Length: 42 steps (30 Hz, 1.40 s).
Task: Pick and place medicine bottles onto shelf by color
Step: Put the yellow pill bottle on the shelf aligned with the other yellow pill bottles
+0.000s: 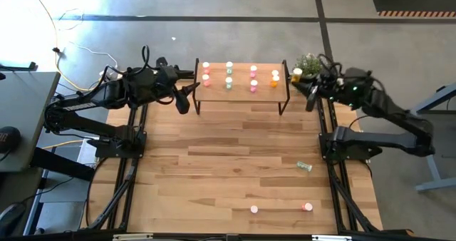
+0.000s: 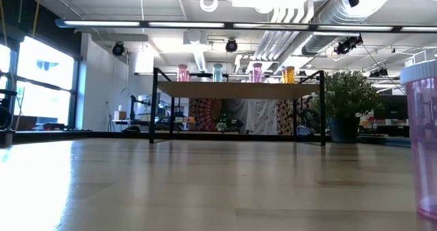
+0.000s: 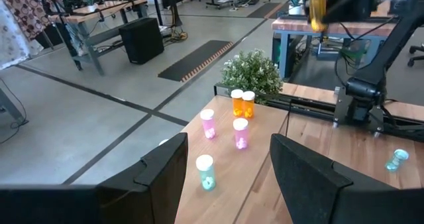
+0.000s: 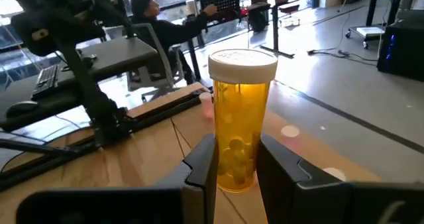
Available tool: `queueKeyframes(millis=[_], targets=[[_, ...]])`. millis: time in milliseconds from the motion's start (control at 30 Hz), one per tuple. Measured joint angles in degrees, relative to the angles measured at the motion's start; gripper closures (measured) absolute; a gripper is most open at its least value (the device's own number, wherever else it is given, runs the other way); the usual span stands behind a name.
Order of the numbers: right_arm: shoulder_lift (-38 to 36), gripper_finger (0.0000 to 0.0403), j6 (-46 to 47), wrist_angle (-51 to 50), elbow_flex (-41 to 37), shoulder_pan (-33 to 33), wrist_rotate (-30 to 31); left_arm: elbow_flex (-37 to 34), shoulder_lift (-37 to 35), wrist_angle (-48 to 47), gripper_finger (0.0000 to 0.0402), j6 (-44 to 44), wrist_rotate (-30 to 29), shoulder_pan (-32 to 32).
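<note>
**Orange bottle held upright beside the shelf's right end**

The left hand [image 1: 187,98] is seen just off the left end of the small raised light-wood shelf on thin black legs [image 1: 242,93], its fingers [image 3: 165,174] parted and nothing between them; it appears to be waiting.

On the shelf, bottles are grouped by colour from left to right: two translucent red bottles with white caps [image 1: 206,73], two green bottles [image 1: 229,75], two pink bottles [image 1: 253,78] and two orange bottles [image 1: 274,78] at the right end. In the left wrist view the orange pair [image 3: 242,103] stands upright and close together, near the small green potted plant [image 3: 252,73].

The right hand [image 1: 306,84] is held just beyond the shelf's right end, beside the plant. Its fingers are closed on a translucent orange pill bottle with a white cap [image 4: 238,114], gripped low on the body, long axis upright, cap uppermost. The orange group lies to the left of this hand, and the right arm is judged far the nearer to it, so placement beside that pair is probably the step in hand.

On the wooden plank tabletop [image 1: 235,162], three bottles are left: a green one lying on its side [image 1: 305,167] toward the right edge, and a pink one [image 1: 254,209] and a red one [image 1: 307,207] near the front edge.
</note>
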Motion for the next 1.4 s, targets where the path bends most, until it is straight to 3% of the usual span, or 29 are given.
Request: queueKeyframes(millis=[633,1067,1400], targets=[[1.7,0.0335,2.6,29.1,-25.0,21.3,32.3,0.0,0.0,-0.1,0.0197,1.5,3.5,-0.1],[19.0,0.0335,3.0,40.3,-26.5,29.3,56.3,0.0,0.0,0.0,0.0197,1.5,3.6,-0.1],[32.6,0.0335,5.7,53.0,-26.5,30.1,67.3,0.0,0.0,0.0,0.0197,4.5,5.0,-0.1]])
